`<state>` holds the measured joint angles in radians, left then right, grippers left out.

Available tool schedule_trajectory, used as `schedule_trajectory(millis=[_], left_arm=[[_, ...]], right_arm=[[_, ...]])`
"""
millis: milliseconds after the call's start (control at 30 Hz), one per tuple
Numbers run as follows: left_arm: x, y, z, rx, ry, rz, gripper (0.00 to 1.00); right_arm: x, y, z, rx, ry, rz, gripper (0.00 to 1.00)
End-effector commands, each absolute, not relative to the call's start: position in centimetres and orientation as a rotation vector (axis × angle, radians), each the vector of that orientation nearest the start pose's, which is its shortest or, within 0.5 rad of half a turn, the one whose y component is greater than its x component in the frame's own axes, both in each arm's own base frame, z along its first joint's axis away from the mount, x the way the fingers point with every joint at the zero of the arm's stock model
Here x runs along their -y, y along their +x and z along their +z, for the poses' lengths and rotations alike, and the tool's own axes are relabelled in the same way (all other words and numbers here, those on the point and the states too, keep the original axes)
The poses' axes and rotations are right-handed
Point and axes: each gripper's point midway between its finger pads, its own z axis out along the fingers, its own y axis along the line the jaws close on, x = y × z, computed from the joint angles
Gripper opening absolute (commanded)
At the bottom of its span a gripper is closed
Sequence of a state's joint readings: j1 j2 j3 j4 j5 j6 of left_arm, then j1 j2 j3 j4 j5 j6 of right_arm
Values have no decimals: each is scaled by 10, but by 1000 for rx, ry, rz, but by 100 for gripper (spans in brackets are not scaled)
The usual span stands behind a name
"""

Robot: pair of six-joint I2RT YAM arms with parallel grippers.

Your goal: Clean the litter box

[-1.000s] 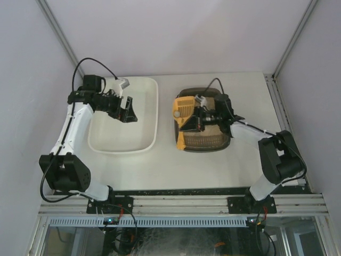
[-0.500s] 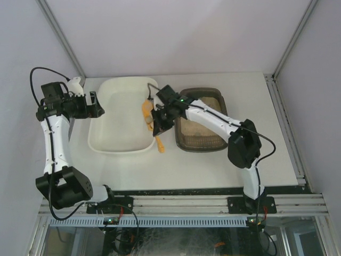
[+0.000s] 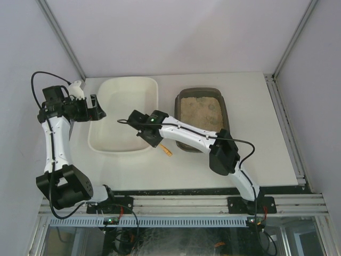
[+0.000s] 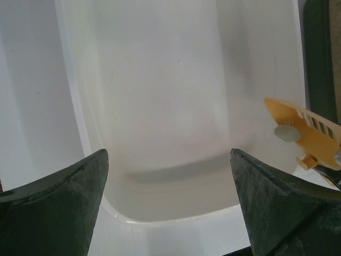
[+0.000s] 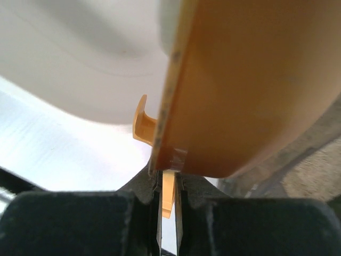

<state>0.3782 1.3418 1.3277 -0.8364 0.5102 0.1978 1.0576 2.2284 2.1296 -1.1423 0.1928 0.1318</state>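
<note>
The right tool [image 5: 168,184] is pinched tight on the handle of an orange scoop [image 5: 240,80], with the white tub's [image 3: 122,114] near corner beneath it. The litter box [image 3: 201,90], its sandy litter showing, sits on the tabletop [image 3: 250,154] off to that tool's right. The left tool [image 3: 98,106] gapes wide at the tub's left rim.

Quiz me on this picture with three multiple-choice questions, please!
1. Where is the scoop? A. Nowhere in view B. Over the white tub's right edge C. In the left arm's grip
2. What colour is it? A. Blue B. Green C. Orange
3. How are the left fingers? A. Open B. Shut on the scoop C. Shut on the tub's rim
Answers: 1 B, the left wrist view shows it over that rim; 2 C, plainly orange; 3 A, wide apart with nothing between.
</note>
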Motion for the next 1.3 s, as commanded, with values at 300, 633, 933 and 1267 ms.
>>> schedule_trajectory(millis=[300,633,933,1267], left_arm=[[-19,324,220,-2293,174,-531,100],[42,305,236,-2001,533,-842,100],[108,326,239,-1933,690,-889,100],[193,349,243,-1837,792,-1105,100]], right_arm=[[-397,279,161,-2253,-1148,-151,0],[-393,238,215,-2363,-987,901,0],[-380,229,219,-2361,-910,1206,0],[-355,230,217,-2333,-807,1329,0]])
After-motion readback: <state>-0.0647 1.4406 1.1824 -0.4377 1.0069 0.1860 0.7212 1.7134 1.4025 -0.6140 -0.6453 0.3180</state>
